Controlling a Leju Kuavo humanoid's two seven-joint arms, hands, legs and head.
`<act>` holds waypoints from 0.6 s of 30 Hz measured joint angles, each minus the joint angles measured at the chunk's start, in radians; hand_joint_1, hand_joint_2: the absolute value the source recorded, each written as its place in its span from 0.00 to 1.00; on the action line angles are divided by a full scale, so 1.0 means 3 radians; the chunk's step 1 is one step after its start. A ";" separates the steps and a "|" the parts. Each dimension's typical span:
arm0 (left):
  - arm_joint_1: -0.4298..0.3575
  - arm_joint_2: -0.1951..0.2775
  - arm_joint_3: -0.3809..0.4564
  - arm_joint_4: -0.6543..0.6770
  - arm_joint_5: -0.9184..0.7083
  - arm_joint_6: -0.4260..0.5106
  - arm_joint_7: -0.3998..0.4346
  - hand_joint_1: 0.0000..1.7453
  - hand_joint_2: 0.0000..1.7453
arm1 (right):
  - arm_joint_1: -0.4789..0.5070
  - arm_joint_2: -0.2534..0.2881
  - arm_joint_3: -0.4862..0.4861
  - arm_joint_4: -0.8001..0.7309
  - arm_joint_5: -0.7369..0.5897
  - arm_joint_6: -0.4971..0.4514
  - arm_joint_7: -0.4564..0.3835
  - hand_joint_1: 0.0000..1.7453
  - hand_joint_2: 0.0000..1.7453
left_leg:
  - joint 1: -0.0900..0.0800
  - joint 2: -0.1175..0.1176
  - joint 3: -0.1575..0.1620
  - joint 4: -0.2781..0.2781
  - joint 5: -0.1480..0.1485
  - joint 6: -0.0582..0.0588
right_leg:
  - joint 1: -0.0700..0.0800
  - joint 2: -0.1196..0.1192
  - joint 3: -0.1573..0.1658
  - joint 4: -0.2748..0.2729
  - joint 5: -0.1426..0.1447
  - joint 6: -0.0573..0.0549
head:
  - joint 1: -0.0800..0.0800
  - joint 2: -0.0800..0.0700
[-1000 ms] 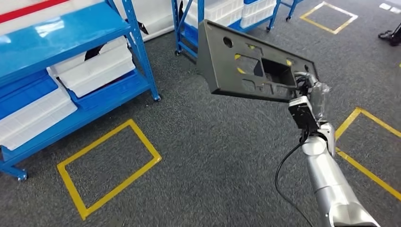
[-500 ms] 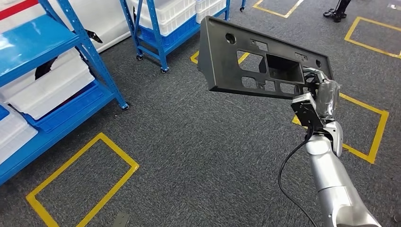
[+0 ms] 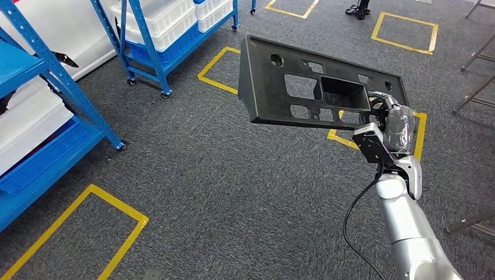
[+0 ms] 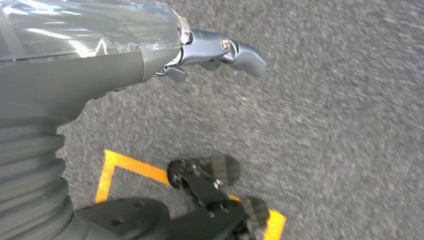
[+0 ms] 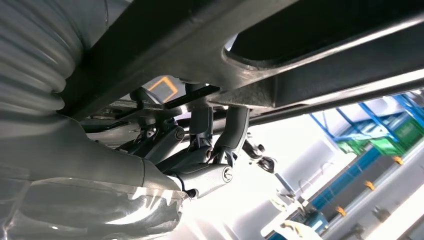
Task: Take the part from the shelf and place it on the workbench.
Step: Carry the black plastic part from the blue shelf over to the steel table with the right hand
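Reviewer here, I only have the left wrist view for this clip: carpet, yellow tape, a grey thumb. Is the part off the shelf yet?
Observer: Yes. In the head view the right hand holds the black part up in the air by one end.
Operator: Is the grip visible up close?
Observer: The right wrist view shows dark fingers hooked up over the part's edge.
Operator: Any shelving near?
Observer: Blue shelves with white bins stand to the robot's left.
Operator: Floor markings ahead?
Observer: Yellow tape squares lie on the grey carpet.
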 joint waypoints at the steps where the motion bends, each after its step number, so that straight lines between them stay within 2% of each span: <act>1: 0.0001 -0.0001 0.0000 0.0000 0.0001 0.0000 -0.0001 0.00 1.00 | 0.0005 0.0000 -0.0001 -0.0001 0.0006 -0.0001 0.0001 1.00 1.00 | 0.0004 0.0007 0.0002 -0.0009 0.0006 0.0005 | 0.0004 0.0001 -0.0001 -0.0001 0.0002 0.0004 | 0.0000 0.0000; 2: 0.0001 -0.0002 0.0000 0.0000 0.0001 0.0000 -0.0002 0.00 1.00 | 0.0007 0.0000 -0.0002 -0.0001 0.0008 -0.0001 0.0002 1.00 1.00 | 0.0012 0.0011 0.0002 -0.0018 0.0011 0.0007 | 0.0003 -0.0003 -0.0001 0.0002 0.0000 0.0002 | 0.0000 -0.0001; 3: 0.0003 -0.0003 0.0000 0.0001 0.0001 0.0000 -0.0004 0.00 1.00 | 0.0017 0.0000 -0.0004 -0.0001 0.0022 -0.0003 0.0005 1.00 1.00 | 0.0016 0.0028 0.0006 -0.0036 0.0023 0.0014 | 0.0007 -0.0064 -0.0010 0.0018 -0.0014 -0.0002 | 0.0000 -0.0001; 4: 0.0006 -0.0004 0.0000 0.0001 0.0001 -0.0001 -0.0009 0.00 1.00 | 0.0028 -0.0001 -0.0007 -0.0002 0.0045 -0.0005 0.0013 1.00 1.00 | 0.0018 0.0053 0.0010 -0.0057 0.0040 0.0027 | 0.0013 -0.0162 -0.0034 0.0061 -0.0052 -0.0007 | 0.0001 -0.0001; 6: 0.0042 -0.0005 0.0001 0.0001 0.0005 -0.0010 -0.0020 0.00 1.00 | 0.0115 0.0004 -0.0013 -0.0002 0.0125 -0.0010 0.0061 1.00 1.00 | 0.0000 0.0195 0.0006 -0.0091 0.0069 0.0056 | 0.0005 -0.0421 -0.0232 0.0524 -0.0297 0.0008 | 0.0004 0.0000; 7: 0.0060 -0.0004 0.0001 0.0001 0.0005 -0.0015 -0.0024 0.00 1.00 | 0.0164 0.0007 -0.0014 -0.0003 0.0158 -0.0009 0.0085 1.00 1.00 | -0.0009 0.0269 -0.0002 -0.0093 0.0072 0.0064 | -0.0007 -0.0498 -0.0298 0.0710 -0.0382 0.0024 | 0.0005 0.0000; 8: 0.0076 -0.0006 0.0001 0.0001 0.0004 -0.0020 -0.0025 0.00 1.00 | 0.0214 0.0011 -0.0015 -0.0003 0.0184 -0.0008 0.0103 1.00 1.00 | -0.0016 0.0346 -0.0010 -0.0090 0.0070 0.0062 | -0.0022 -0.0545 -0.0310 0.0803 -0.0414 0.0041 | 0.0005 0.0000; 9: 0.0078 -0.0008 0.0001 0.0001 0.0001 -0.0021 -0.0025 0.00 1.00 | 0.0237 0.0013 -0.0015 -0.0004 0.0196 -0.0006 0.0109 1.00 1.00 | -0.0015 0.0392 -0.0012 -0.0083 0.0064 0.0053 | -0.0029 -0.0576 -0.0199 0.0636 -0.0331 0.0048 | 0.0005 0.0000; 10: 0.0077 -0.0010 0.0001 0.0001 0.0000 -0.0022 -0.0024 0.00 1.00 | 0.0246 0.0015 -0.0015 -0.0006 0.0208 -0.0003 0.0115 1.00 1.00 | -0.0017 0.0437 -0.0012 -0.0071 0.0053 0.0039 | -0.0030 -0.0647 -0.0062 0.0404 -0.0258 0.0050 | 0.0005 0.0000; 12: 0.0074 -0.0009 0.0001 0.0001 0.0003 -0.0022 -0.0019 0.00 1.00 | 0.0239 0.0024 -0.0015 -0.0010 0.0240 0.0003 0.0137 1.00 1.00 | -0.0032 0.0514 -0.0013 -0.0045 0.0025 -0.0002 | -0.0005 -0.0771 0.0128 0.0076 -0.0178 0.0017 | 0.0005 0.0000; 13: 0.0072 -0.0008 0.0001 0.0001 0.0005 -0.0022 -0.0014 0.00 1.00 | 0.0235 0.0030 -0.0015 -0.0010 0.0266 0.0004 0.0153 1.00 1.00 | -0.0039 0.0550 -0.0011 -0.0036 0.0014 -0.0023 | 0.0012 -0.0792 0.0155 0.0018 -0.0178 -0.0007 | 0.0004 0.0000; 15: 0.0066 -0.0007 0.0001 0.0001 0.0009 -0.0023 -0.0007 0.00 1.00 | 0.0231 0.0040 -0.0016 -0.0003 0.0332 0.0005 0.0183 1.00 1.00 | -0.0041 0.0619 0.0001 -0.0035 0.0001 -0.0061 | 0.0027 -0.0711 0.0146 0.0014 -0.0167 -0.0058 | 0.0004 0.0000; 16: 0.0060 -0.0007 0.0001 0.0001 0.0011 -0.0024 -0.0004 0.00 1.00 | 0.0228 0.0049 -0.0016 0.0003 0.0371 0.0005 0.0195 1.00 1.00 | -0.0033 0.0600 0.0001 -0.0018 -0.0021 -0.0081 | 0.0023 -0.0673 0.0145 0.0003 -0.0158 -0.0079 | 0.0004 -0.0001; 18: 0.0056 -0.0007 0.0001 0.0001 0.0018 -0.0025 -0.0003 0.00 1.00 | 0.0205 0.0082 -0.0014 0.0025 0.0446 0.0003 0.0218 1.00 1.00 | -0.0012 0.0433 -0.0070 0.0161 -0.0151 -0.0111 | 0.0008 -0.0603 0.0149 -0.0019 -0.0140 -0.0120 | 0.0004 -0.0001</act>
